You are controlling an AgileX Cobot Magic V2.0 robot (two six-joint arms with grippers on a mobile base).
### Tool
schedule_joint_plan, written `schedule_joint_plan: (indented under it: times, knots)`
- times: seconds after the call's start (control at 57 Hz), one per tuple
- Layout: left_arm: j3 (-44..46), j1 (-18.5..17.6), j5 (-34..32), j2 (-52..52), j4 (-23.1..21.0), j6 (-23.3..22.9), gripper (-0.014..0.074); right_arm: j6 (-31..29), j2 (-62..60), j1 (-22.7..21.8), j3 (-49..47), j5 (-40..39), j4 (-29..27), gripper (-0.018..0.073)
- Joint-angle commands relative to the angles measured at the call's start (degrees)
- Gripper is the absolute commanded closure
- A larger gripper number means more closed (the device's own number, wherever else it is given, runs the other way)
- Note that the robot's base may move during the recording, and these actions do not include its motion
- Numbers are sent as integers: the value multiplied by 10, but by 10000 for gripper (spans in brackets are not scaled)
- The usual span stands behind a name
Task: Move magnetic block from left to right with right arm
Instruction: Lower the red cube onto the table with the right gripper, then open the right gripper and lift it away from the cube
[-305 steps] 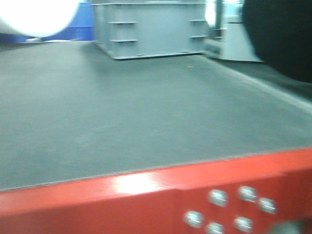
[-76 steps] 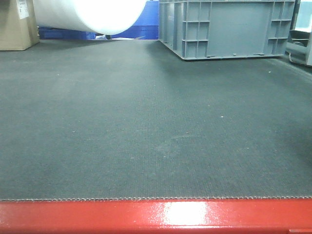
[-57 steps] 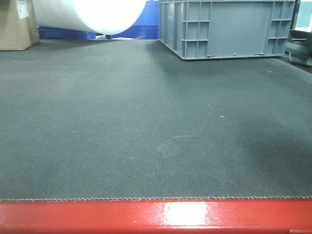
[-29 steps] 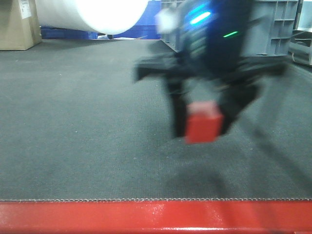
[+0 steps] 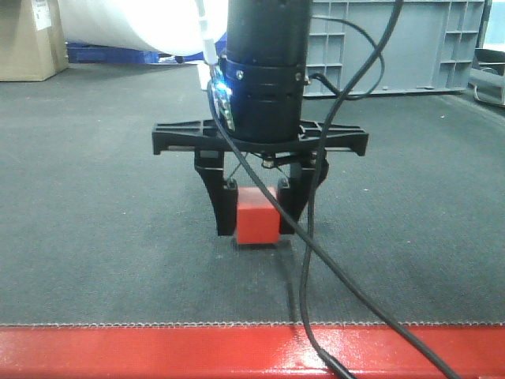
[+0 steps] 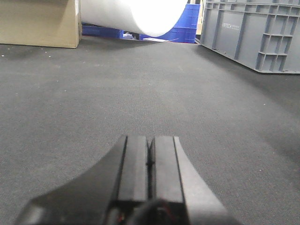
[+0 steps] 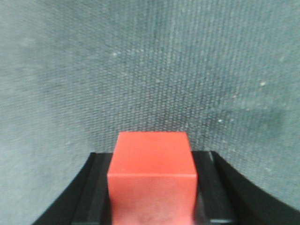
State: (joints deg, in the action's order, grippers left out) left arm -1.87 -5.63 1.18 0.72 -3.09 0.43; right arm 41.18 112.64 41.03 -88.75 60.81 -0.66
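Note:
The magnetic block [image 5: 257, 216] is a plain bright-red cube held between the two black fingers of my right gripper [image 5: 256, 213], which points straight down at the dark mat. The block's bottom edge sits at or just above the mat; I cannot tell whether it touches. In the right wrist view the red magnetic block [image 7: 152, 178] fills the space between the fingers [image 7: 96, 197], with mat beyond it. My left gripper [image 6: 151, 152] shows only in the left wrist view, its two pads pressed together with nothing between them, well above the mat.
A grey plastic crate [image 5: 394, 47] stands at the back right of the mat. A large white roll [image 5: 126, 24] and a cardboard box [image 5: 31, 39] sit at the back left. A red frame edge [image 5: 158, 351] runs along the front. Black cables [image 5: 347, 197] hang from the right arm.
The right arm came into the front view carrying the red block and has dropped lower and leftward, now steady close to the mat. A second ago the mat was bare.

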Motion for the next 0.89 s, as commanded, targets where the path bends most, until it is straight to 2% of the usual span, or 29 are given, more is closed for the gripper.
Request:
schedule_joint_plan:
  times: [0.0, 0.21, 0.263, 0.579, 0.754, 0.877]
  knots:
    - [-5, -3, -47, 6, -1, -4, 722, 27, -32, -8, -20, 3, -1, 288]
    - [-5, -3, -47, 6, -1, -4, 722, 32, -32, -10, -20, 8, 7, 59]
    - [-5, -3, -47, 6, -1, -4, 722, 32, -32, -10, -20, 11, 7, 32]
    - [-5, -3, -47, 6, -1, -4, 722, 27, -41, -9, -20, 7, 7, 23]
    - [-5, -3, -47, 6, -1, -4, 722, 25, -81, -9, -18, 0, 36, 23]
    - [-5, -3, -47, 6, -1, -4, 722, -3, -116, -10, -3, -22, 36, 25]
